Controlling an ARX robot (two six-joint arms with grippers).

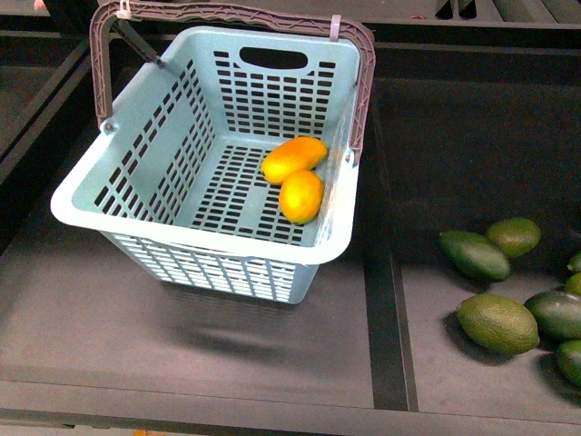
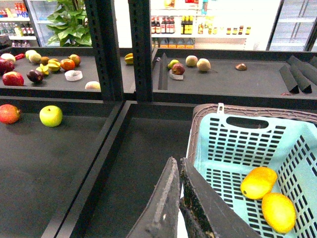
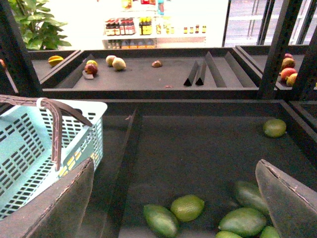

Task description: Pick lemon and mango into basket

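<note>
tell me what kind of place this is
Probably a small grocery shop or a mock-up of one: dark produce shelves with loose fruit, bottles on shelves at the back, glass-door fridges, and a blue shopping basket holding a lemon and a mango.

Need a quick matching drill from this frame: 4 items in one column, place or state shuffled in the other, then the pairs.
Items:
1. mango
2. lemon
3. left gripper
4. right gripper

Place or state:
A. open, above the green fruits
B. shut, beside the basket rim
C. on the basket floor, nearer the front rim
D. on the basket floor, nearer the far end cut-out

Pairs: 1-D, 2-C, 3-B, 4-A
</note>
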